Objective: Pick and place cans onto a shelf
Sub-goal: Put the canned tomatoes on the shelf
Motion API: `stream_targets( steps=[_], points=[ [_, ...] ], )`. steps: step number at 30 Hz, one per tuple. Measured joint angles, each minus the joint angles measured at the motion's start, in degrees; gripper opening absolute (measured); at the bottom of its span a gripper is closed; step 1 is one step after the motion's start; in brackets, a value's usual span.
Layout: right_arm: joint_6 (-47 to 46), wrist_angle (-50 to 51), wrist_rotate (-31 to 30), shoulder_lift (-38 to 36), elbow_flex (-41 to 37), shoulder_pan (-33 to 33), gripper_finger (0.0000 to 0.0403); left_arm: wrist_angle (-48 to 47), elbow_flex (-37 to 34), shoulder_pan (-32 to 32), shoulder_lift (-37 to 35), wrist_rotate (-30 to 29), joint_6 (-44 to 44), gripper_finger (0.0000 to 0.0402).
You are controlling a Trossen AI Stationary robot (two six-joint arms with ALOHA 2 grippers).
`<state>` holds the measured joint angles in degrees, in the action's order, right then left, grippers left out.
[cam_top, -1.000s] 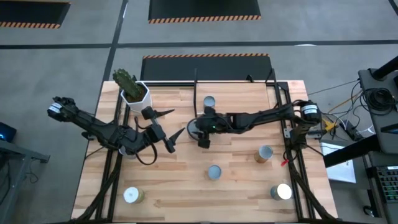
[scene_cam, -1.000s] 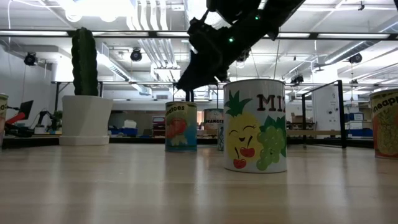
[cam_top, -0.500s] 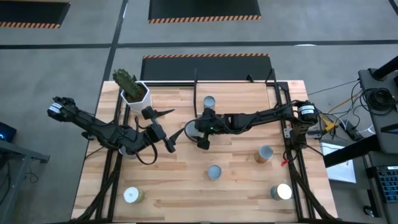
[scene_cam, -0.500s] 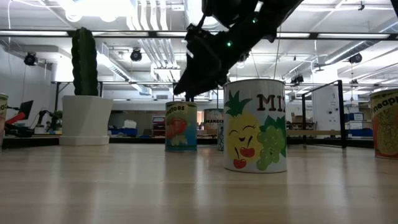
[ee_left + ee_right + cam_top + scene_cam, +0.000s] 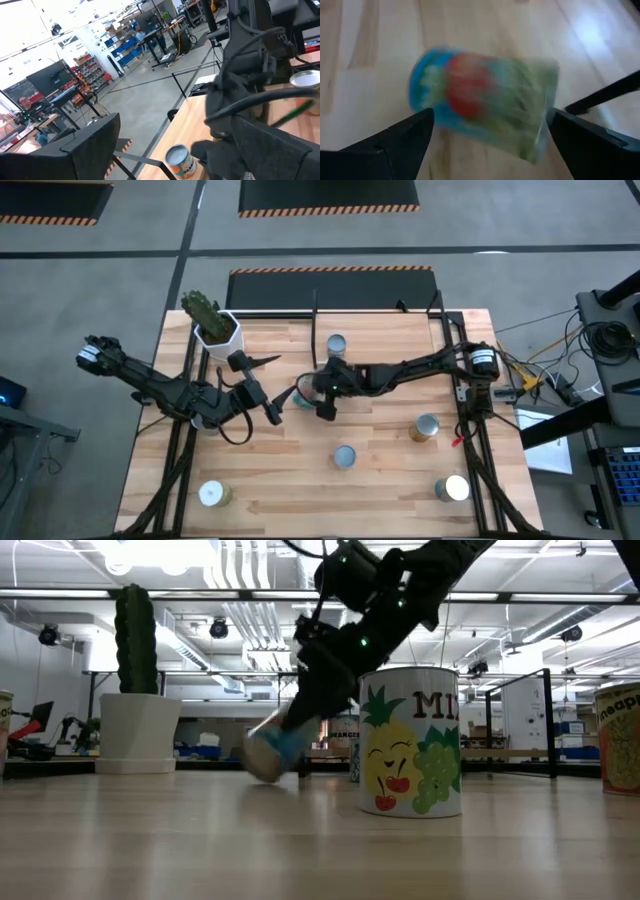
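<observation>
Blue-and-red label colours smear across the tipped can point(image 5: 303, 394) in the high view, where it lies just in front of the right gripper point(image 5: 318, 393) near the table's middle. The left gripper point(image 5: 262, 385) hangs beside it on the other side, fingers spread wide and holding nothing. Beyond the right gripper stands another can point(image 5: 336, 344); nearer the table's front are four more cans point(image 5: 344, 457), point(image 5: 426, 426), point(image 5: 453, 488) and point(image 5: 211, 494). A white pot with a cactus point(image 5: 213, 324) sits far off past the left gripper.

Low view: the tipped can point(image 5: 270, 750) is blurred and leaning hard, just below the right gripper point(image 5: 315, 690), touching or almost touching the wooden table point(image 5: 200, 840). A fruit-printed can point(image 5: 410, 740) stands upright right beside the gripper.

Left wrist view: a can point(image 5: 179, 159) stands by the table edge; the other arm fills much of the picture.

Right wrist view: the can point(image 5: 480, 107) lies sideways between the right gripper's parted fingers point(image 5: 395, 142), which do not clamp it.
</observation>
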<state>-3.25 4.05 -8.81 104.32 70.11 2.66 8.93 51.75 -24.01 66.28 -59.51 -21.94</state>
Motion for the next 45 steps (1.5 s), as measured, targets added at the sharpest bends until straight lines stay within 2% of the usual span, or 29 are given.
stream_targets(
  steps=[12,15,19,21,25,31,36,40,45],
  points=[
    [0.58,0.92,1.34,-1.34,0.7,-0.07,0.0374,-1.32,0.09,-0.02,0.07,0.02,1.1,0.0359],
    [0.53,4.35,3.98,-3.32,0.7,-0.26,0.0374,-5.78,0.11,-0.01,0.11,0.04,5.97,0.0359],
    [0.44,10.45,4.27,-7.68,0.29,-1.8,0.0374,-13.79,0.16,0.61,0.11,0.56,16.54,0.0359],
    [0.9,12.74,4.27,-10.02,-0.18,-2.9,0.0374,-19.66,0.96,1.59,0.21,3.72,22.68,0.0359],
    [2.73,13.77,4.25,-15.18,-2.01,-5.56,0.0374,-26.2,2.29,4.2,1.9,14.06,32.9,0.0358],
    [3.49,12.81,4.29,-22.42,-6.55,-8.51,0.0374,-35.03,2.12,5.25,9.25,25.5,45.84,0.0354],
    [4.04,8.43,4.25,-26.82,-10.95,-9.05,0.0374,-40.6,2.24,6.09,16.05,30.03,53.99,0.0354],
    [4.31,5.49,4.25,-28.78,-13.54,-9.04,0.0374,-40.97,2.75,8.18,21.02,32.91,54.2,0.0354],
    [4.0,4.02,4.23,-29.6,-14.73,-9.05,0.0374,-44.39,2.84,12.05,25.43,33.0,53.95,0.0354]
  ],
)
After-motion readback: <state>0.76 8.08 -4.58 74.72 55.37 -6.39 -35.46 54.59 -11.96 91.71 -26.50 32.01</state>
